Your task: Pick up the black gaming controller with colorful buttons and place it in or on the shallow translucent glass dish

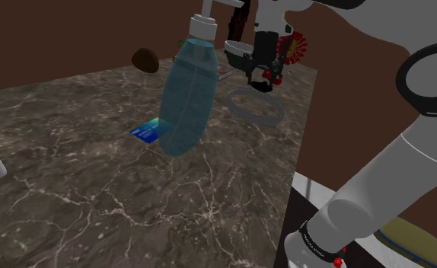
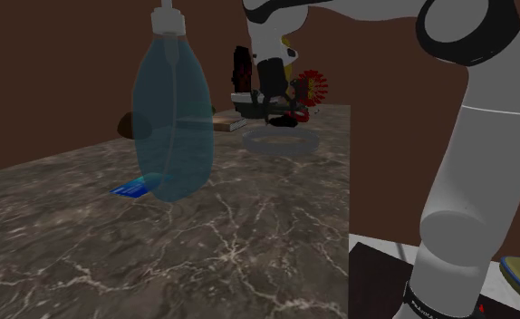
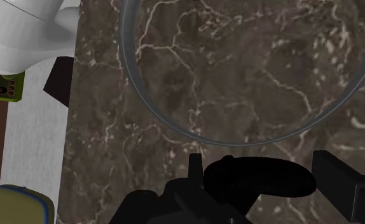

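Black on black, the end effector (image 3: pixel 259 167) is closed on the dark gaming controller (image 3: pixel 264 186). Its 2 fingers (image 3: pixel 343 188) clasp the body between them, 1 on each side. The shoulder view shows a red object behind the gripper. It hangs in the grip, clear of the marbled brown surface (image 1: pixel 95 190) and close above the shallow glass dish (image 1: pixel 263 120), near the dish's rim.

The dish lies flat on the surface, close to the far corner on the shoulder view's right. The stone veining shows through its clear base. In the wrist view its round rim curves just beyond the held controller.

A translucent blue bottle (image 1: pixel 185 95) with a white cap rises near the middle of the surface. A small blue card (image 1: pixel 147 131) lies at its foot, well apart from the dish.
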